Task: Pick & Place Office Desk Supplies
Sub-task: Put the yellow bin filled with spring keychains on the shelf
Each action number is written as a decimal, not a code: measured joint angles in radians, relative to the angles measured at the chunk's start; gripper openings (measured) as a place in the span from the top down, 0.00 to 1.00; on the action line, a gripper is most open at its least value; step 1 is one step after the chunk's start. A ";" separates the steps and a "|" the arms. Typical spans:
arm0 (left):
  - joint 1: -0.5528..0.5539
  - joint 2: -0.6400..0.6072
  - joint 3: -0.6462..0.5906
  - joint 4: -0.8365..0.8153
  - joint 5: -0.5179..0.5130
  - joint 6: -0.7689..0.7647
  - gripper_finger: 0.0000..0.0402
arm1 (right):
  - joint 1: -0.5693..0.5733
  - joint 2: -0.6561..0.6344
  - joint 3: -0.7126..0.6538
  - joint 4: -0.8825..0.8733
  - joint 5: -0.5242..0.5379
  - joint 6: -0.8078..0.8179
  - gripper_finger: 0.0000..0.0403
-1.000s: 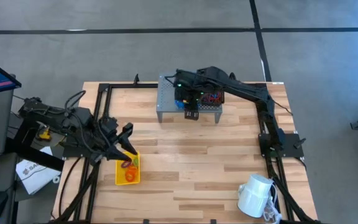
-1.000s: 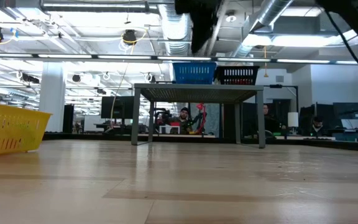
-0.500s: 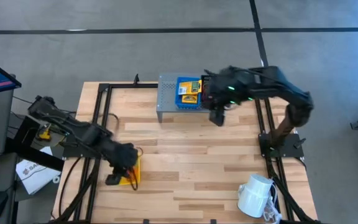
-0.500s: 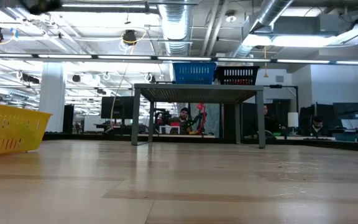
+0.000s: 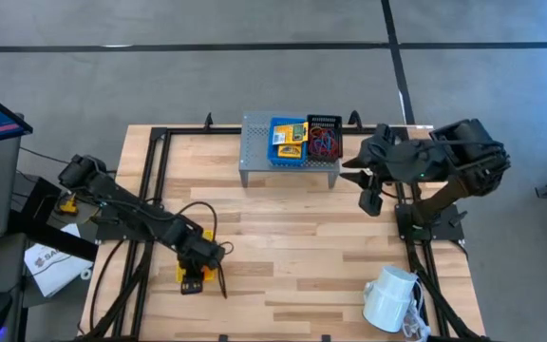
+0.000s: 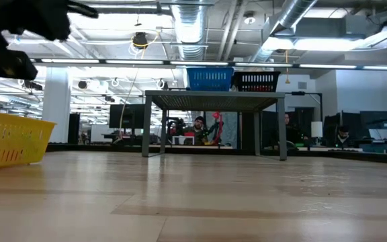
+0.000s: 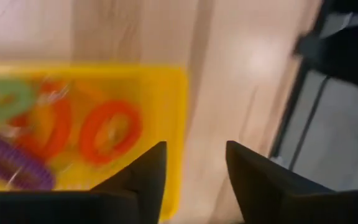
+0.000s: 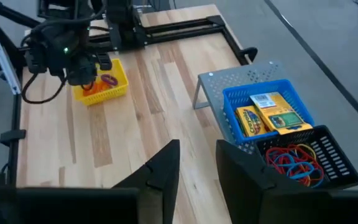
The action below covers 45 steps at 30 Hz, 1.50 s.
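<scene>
Nearest the camera in the low view it's just bare wooden bench (image 6: 200,195), wide open across the whole lower frame. At the left edge the yellow bin (image 6: 9,138) is cut off by the frame, with a dark blur of the left arm above it in the upper left corner.

From overhead, the left claw (image 5: 194,277) sits right on top of the yellow bin (image 5: 200,269) at lower left, so only slivers of yellow peek out. The left wrist view shows its two fingers spread with a clear gap, nothing between them, hanging over the bin's edge. Inside the yellow bin (image 7: 166,112) I can make out an orange loop (image 7: 110,132), a red loop (image 7: 45,127), a green loop (image 7: 2,99) and a purple loop (image 7: 18,167), all blurry and partly cropped.

The middle of the bench is free, and the white mug (image 5: 389,297) lies at lower right near the edge.

Farther back, the grey perforated riser (image 5: 256,144) stands at top centre carrying the blue bin (image 5: 289,141) with yellow packets (image 8: 267,117) and, touching it, the black mesh bin (image 5: 325,140) full of red and blue loops (image 8: 294,155). The right claw (image 5: 369,200) hangs off to the riser's right by the bench's edge, fingers apart and empty.

Behind the bench in the low view there's an office with people, too small to tell much.
</scene>
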 joint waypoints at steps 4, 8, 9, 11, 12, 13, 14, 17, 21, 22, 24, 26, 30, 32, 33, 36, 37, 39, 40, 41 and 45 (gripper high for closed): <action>0.000 0.001 0.000 0.077 -0.038 -0.037 0.51 | 0.011 0.001 -0.011 -0.001 0.017 -0.007 0.75; 0.000 0.001 0.000 0.079 -0.085 -0.045 0.47 | 0.010 0.005 -0.011 -0.002 0.019 -0.035 0.75; -0.003 0.001 0.000 0.079 -0.101 -0.045 0.47 | 0.010 0.006 -0.011 -0.002 0.019 -0.043 0.75; -0.007 0.001 -0.001 0.085 -0.117 -0.044 0.47 | 0.010 0.007 -0.011 -0.002 0.019 -0.051 0.75; -0.012 0.001 -0.001 0.093 -0.123 -0.043 0.48 | 0.010 0.006 -0.011 -0.002 0.019 -0.054 0.75; -0.019 0.001 -0.001 0.099 -0.131 -0.042 0.48 | 0.009 0.006 -0.011 -0.002 0.019 -0.056 0.75; -0.027 0.001 -0.001 0.105 -0.132 -0.042 0.49 | 0.006 0.006 -0.011 -0.002 0.019 -0.061 0.75; -0.058 0.001 -0.001 0.129 -0.150 -0.041 0.51 | 0.001 0.006 -0.011 -0.002 0.019 -0.071 0.75; -0.096 0.001 -0.001 0.130 -0.223 -0.044 0.53 | 0.001 0.006 -0.011 -0.002 0.019 -0.071 0.75; -0.104 0.001 -0.001 0.130 -0.246 -0.044 0.53 | 0.001 0.006 -0.011 -0.002 0.019 -0.071 0.75; -0.114 0.007 -0.001 0.130 -0.289 -0.044 0.54 | 0.001 0.006 -0.011 -0.002 0.019 -0.071 0.75; -0.115 0.022 -0.001 0.128 -0.308 -0.044 0.55 | 0.001 0.006 -0.011 -0.002 0.019 -0.071 0.75; -0.124 0.082 -0.002 0.132 -0.293 -0.032 0.56 | 0.001 0.006 -0.011 -0.002 0.019 -0.064 0.75; -0.135 0.112 -0.002 0.134 -0.276 -0.030 0.56 | 0.001 0.006 -0.011 -0.002 0.018 -0.057 0.75; -0.138 0.123 -0.002 0.139 -0.270 -0.029 0.56 | 0.001 0.006 -0.010 -0.002 0.018 -0.055 0.75; -0.150 0.149 -0.002 0.139 -0.274 -0.029 0.56 | 0.003 0.006 -0.010 -0.002 0.018 -0.053 0.75; -0.153 0.157 -0.002 0.138 -0.283 -0.029 0.57 | 0.003 0.006 -0.010 -0.002 0.018 -0.053 0.75; -0.157 0.175 -0.002 0.138 -0.298 -0.029 0.57 | 0.003 0.006 -0.010 -0.002 0.018 -0.053 0.75; -0.157 0.186 -0.002 0.138 -0.298 -0.032 0.58 | 0.003 0.006 -0.010 -0.002 0.018 -0.053 0.75; -0.157 0.199 -0.002 0.138 -0.296 -0.033 0.58 | 0.003 0.006 -0.010 -0.002 0.018 -0.053 0.75; -0.163 0.255 -0.002 0.130 -0.255 -0.036 0.61 | 0.003 0.006 -0.010 -0.002 0.017 -0.053 0.75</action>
